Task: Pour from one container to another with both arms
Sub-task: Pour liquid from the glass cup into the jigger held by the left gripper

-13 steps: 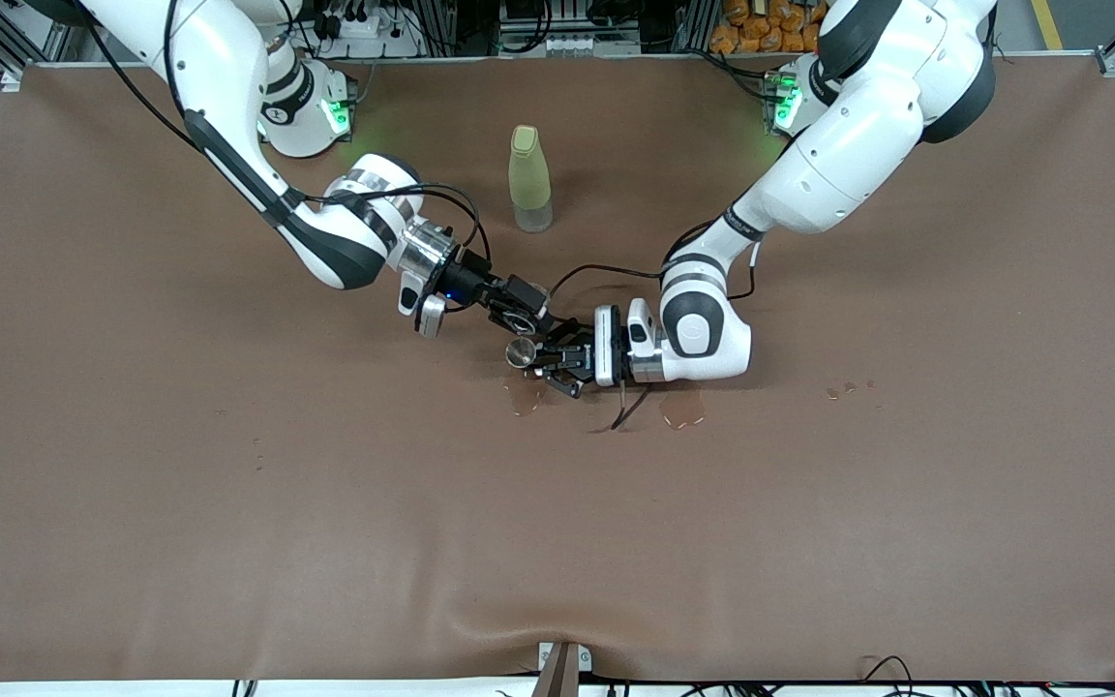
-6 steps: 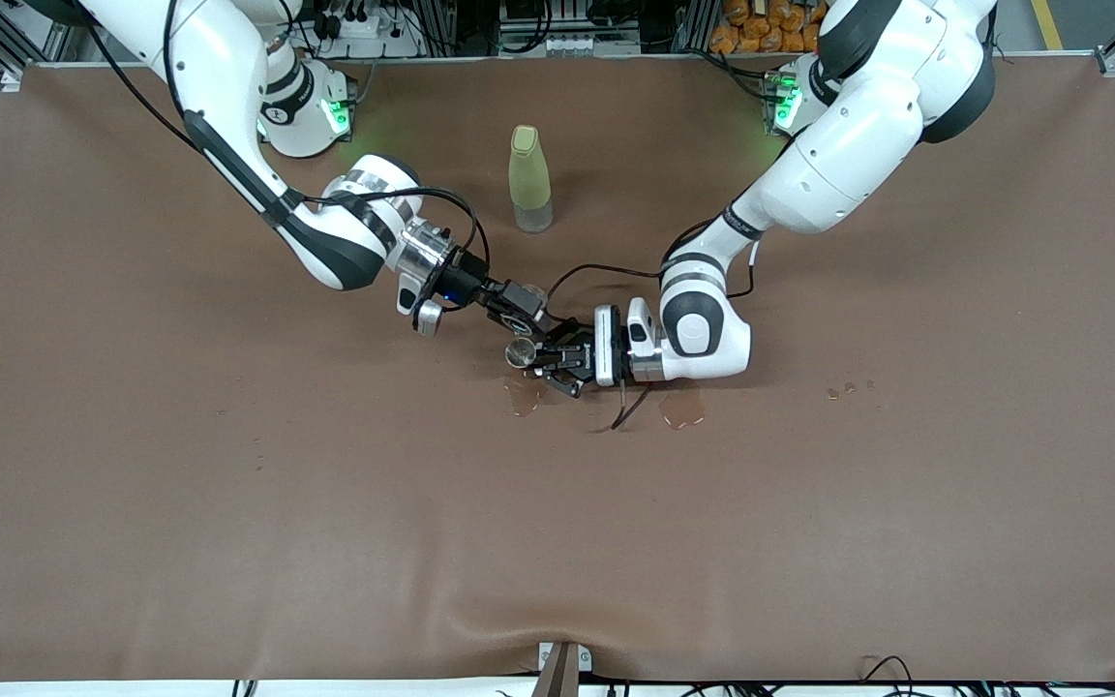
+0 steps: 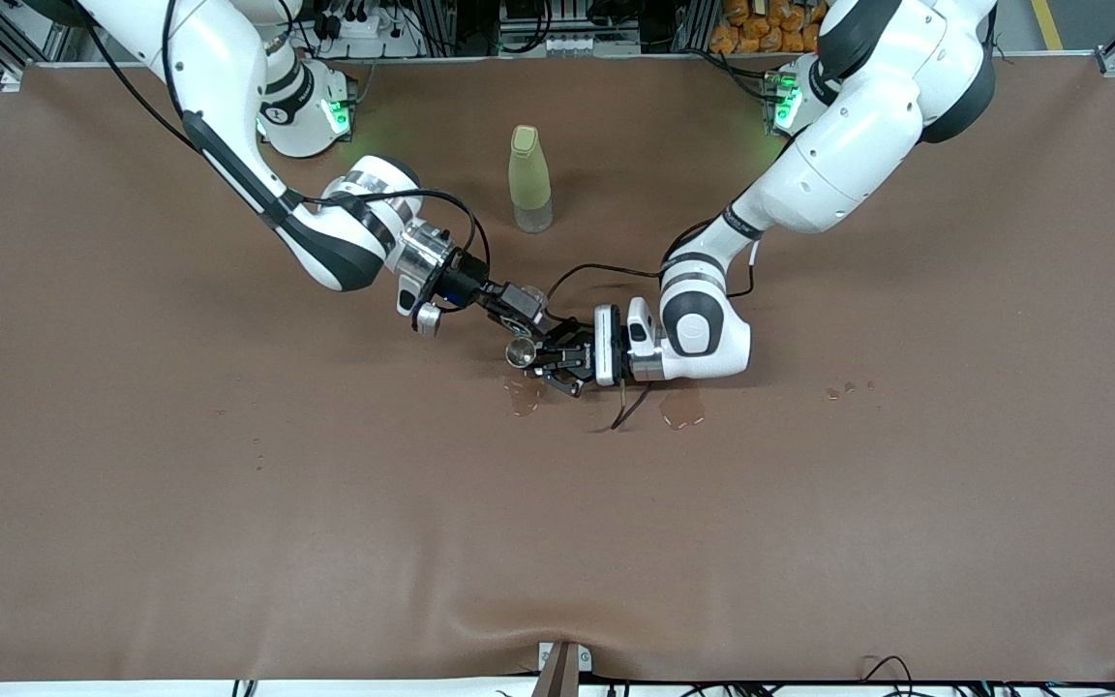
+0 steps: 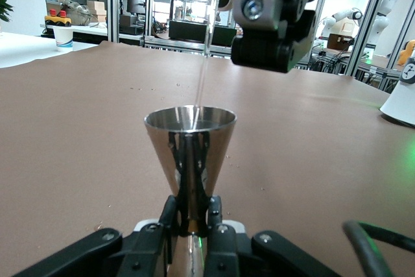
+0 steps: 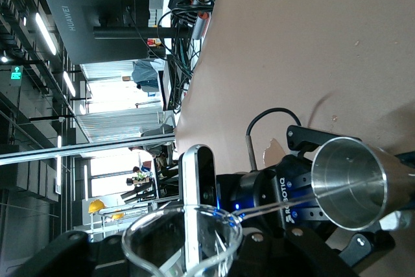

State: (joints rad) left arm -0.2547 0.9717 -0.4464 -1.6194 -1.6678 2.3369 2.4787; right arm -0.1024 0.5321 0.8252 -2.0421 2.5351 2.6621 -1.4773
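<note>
Left hand low over mid-bench, clamped on the stem of a steel jigger, cone mouth up. Right hand just above and beside it, closed on a clear glass beaker, tipped toward the jigger. Thin stream of clear liquid falling from the beaker's lip into the jigger. Wet patch on the brown bench under the left hand, toward the front camera; another puddle beneath the left wrist. Upright pale-green bottle standing farther from the front camera than both hands, well apart from them, between the two arm bases.
</note>
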